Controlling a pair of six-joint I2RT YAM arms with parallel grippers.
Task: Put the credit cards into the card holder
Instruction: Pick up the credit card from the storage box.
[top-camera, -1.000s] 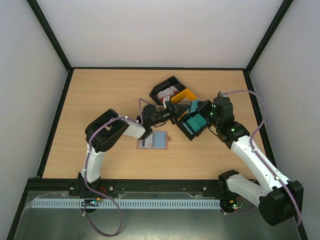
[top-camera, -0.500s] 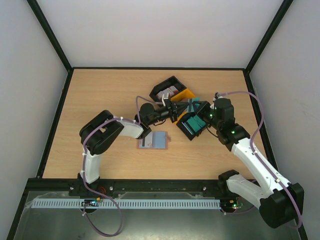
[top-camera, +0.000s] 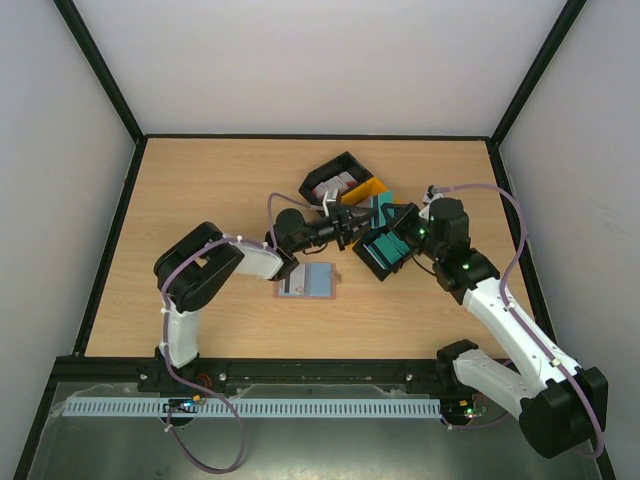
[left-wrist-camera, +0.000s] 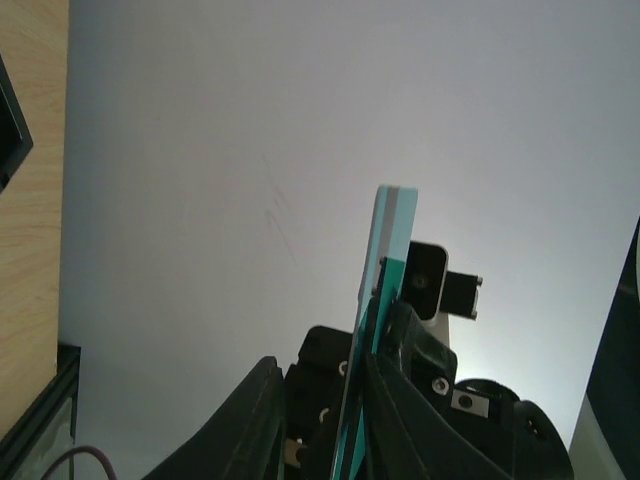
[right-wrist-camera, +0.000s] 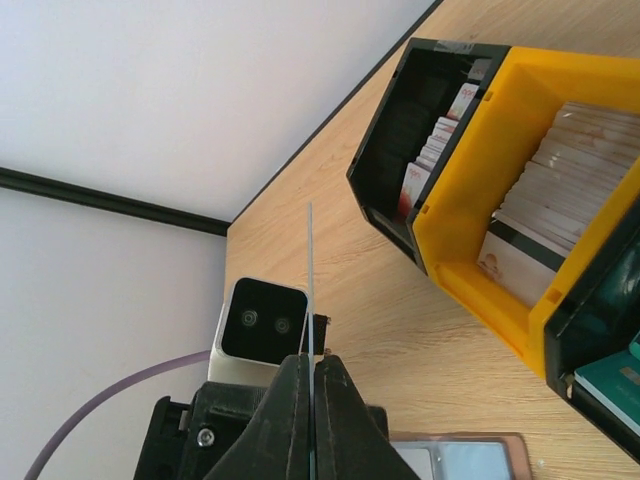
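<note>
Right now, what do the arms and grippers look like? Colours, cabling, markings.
Left arm and right arm match: white links, bulky black joints, a lilac cable looping along each. Small green lights dot the right arm. Left gripper and right gripper have black tapered fingers. No readable markings.

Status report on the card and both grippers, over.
Right gripper shut on teal card, edge-up in mid-air. Left gripper parted around same card. Card holder open on table, uncovered.

card holder (top-camera: 307, 282) on table (top-camera: 200, 190), trays (top-camera: 322, 169) just behind it, rightward
</note>
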